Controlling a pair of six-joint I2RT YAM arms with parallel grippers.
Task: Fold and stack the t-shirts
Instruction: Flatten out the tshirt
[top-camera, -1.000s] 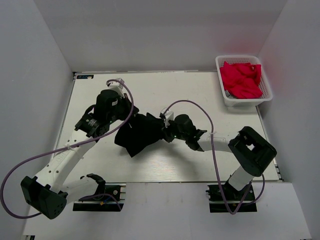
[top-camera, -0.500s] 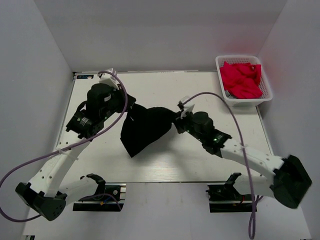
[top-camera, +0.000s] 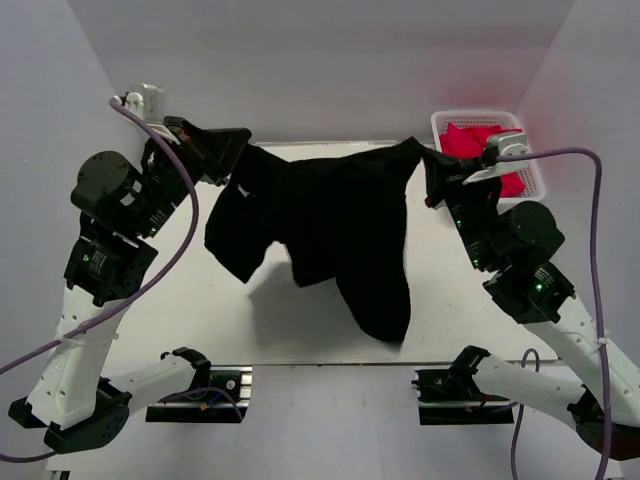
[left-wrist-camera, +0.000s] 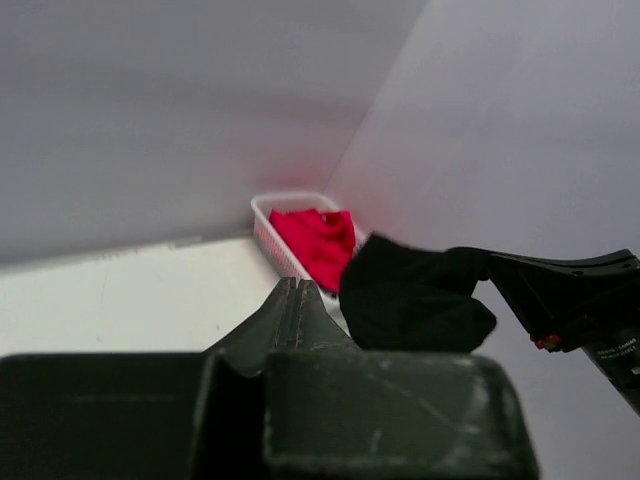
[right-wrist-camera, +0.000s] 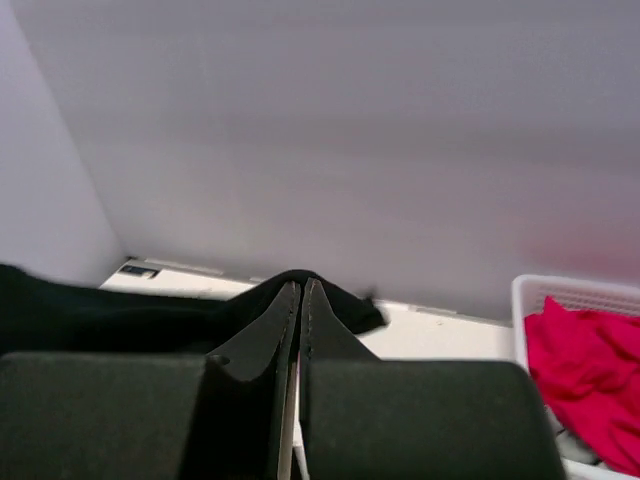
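1. Hanging mid-frame above the desk (top-camera: 200, 310), the black t-shirt (top-camera: 340, 230) sags, seemingly soft and light.
2. Jaws closed, the left gripper (top-camera: 238, 162) and right gripper (top-camera: 428, 160) pinch its top corners, likely the best holds.

The left arm (top-camera: 95, 270) and right arm (top-camera: 530, 270) have white links, black joints, purple cables (top-camera: 550, 152) and black fingers (left-wrist-camera: 285, 320).

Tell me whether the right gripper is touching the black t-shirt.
Touching. The right wrist view shows the right gripper shut, with a fold of the black t-shirt pinched and bunched at its fingertips.
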